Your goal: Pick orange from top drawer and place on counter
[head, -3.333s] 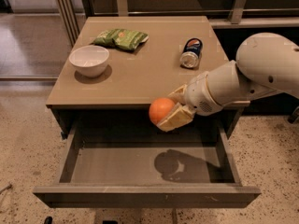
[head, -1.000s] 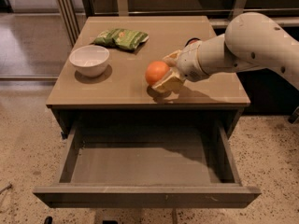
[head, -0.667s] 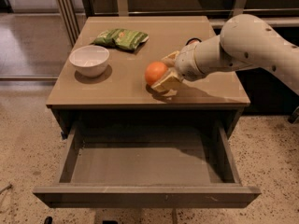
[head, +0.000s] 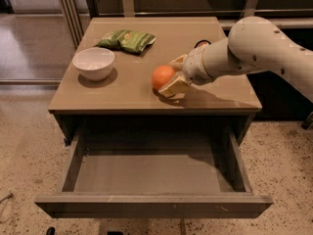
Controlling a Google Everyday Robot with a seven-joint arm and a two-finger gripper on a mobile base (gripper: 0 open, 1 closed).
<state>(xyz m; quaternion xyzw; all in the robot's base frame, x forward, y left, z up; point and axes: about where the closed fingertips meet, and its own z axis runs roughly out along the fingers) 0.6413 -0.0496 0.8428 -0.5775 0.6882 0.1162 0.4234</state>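
The orange (head: 162,76) is round and smooth and sits low at the counter (head: 132,89), right of the middle, between the tan fingers (head: 173,86) of my gripper (head: 168,76). The gripper reaches in from the right on the white arm and is opening around the orange, which is at or just above the tabletop; I cannot tell if it touches. The top drawer (head: 151,173) is pulled wide open below the counter, its grey floor bare.
A white bowl (head: 94,62) stands at the counter's left. A green snack bag (head: 127,39) lies at the back. A can (head: 201,44) is mostly hidden behind my arm. The drawer's front panel (head: 151,207) juts out toward the camera.
The orange was carried up from over the open drawer onto the counter. In the last second the gripper with the orange has lowered slightly and barely moved.
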